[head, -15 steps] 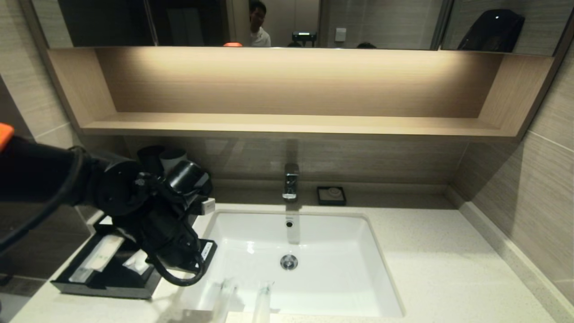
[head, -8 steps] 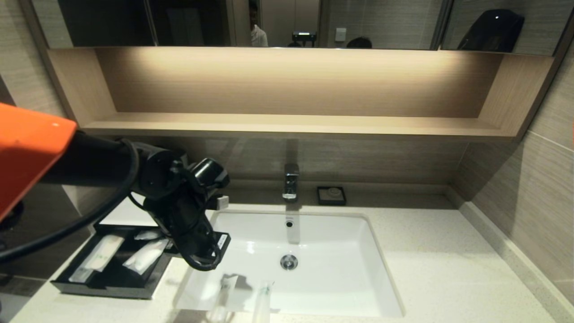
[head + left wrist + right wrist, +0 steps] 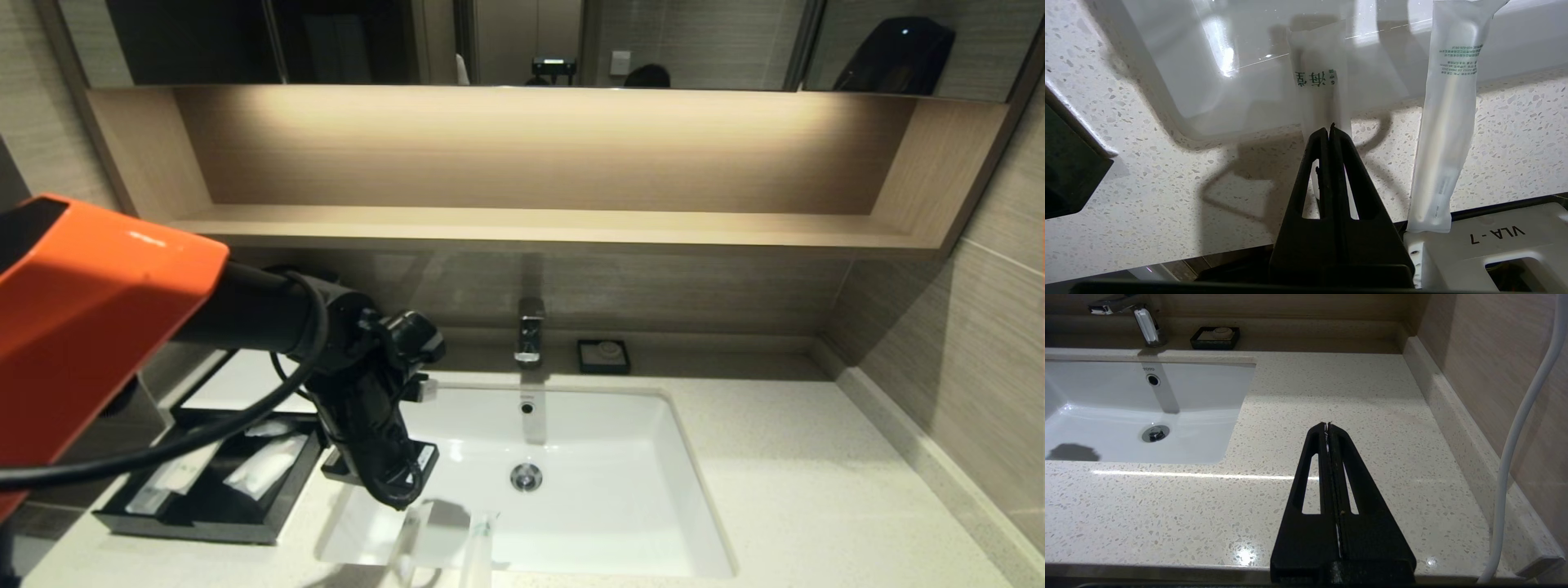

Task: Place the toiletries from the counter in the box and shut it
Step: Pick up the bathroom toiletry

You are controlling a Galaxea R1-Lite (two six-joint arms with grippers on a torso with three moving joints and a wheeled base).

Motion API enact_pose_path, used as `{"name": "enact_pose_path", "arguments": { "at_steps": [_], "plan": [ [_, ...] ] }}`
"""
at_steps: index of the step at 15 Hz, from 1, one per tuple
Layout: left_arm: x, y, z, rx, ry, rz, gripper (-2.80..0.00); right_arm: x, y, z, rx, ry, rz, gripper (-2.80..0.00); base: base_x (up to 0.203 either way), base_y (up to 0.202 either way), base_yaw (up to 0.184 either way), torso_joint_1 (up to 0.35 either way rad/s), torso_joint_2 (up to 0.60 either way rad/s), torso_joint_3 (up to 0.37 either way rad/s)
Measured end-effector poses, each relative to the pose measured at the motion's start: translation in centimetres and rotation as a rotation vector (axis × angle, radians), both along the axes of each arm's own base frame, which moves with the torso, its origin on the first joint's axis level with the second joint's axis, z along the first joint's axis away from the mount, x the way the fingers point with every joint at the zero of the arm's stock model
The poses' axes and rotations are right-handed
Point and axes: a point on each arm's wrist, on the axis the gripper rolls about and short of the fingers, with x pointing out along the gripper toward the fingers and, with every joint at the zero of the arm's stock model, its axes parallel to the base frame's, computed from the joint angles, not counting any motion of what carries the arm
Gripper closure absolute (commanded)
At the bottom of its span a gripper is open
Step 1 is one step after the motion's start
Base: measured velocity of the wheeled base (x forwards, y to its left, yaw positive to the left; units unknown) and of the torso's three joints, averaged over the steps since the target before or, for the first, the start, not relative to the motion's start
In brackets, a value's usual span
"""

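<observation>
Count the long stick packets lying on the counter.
2. One packet lies just ahead of the shut left gripper; the other packet lies beside it. Both overhang the sink edge.

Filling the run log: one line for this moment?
left gripper: shut, empty, above packets on counter edge | right gripper: shut, parked over counter | box: drawer open

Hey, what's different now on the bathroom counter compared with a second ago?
The left gripper, shut and empty, has swung away from over the open drawer of the black box toward the sink's front edge, and now hangs above the two slim packets lying on the counter rim. Nothing was grasped or released. The packets, the sachets in the drawer, the faucet and the soap dish stayed put.
</observation>
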Motion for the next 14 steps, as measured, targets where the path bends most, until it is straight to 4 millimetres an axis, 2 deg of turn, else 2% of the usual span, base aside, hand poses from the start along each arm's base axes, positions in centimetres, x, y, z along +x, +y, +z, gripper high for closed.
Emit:
{"name": "enact_pose_path", "arguments": {
  "at_steps": [1,2,6,14],
  "plan": [
    [0.1,-0.2,-0.3,0.002,0.006,-0.003,0.0,0.0,0.0,0.0,0.0,0.0,0.0,0.0,0.0,0.0,0.0,0.0,0.0,0.0],
    [0.2,-0.5,-0.5,0.005,0.012,0.005,-2.8,0.0,0.0,0.0,0.0,0.0,0.0,0.0,0.0,0.0,0.0,0.0,0.0,0.0],
    [0.3,-1.5,-1.2,0.007,0.024,0.011,-2.8,0.0,0.0,0.0,0.0,0.0,0.0,0.0,0.0,0.0,0.0,0.0,0.0,0.0],
    [0.8,-1.6,-3.2,0.057,0.056,0.019,-2.8,0.0,0.0,0.0,0.0,0.0,0.0,0.0,0.0,0.0,0.0,0.0,0.0,0.0]
  ]
}}
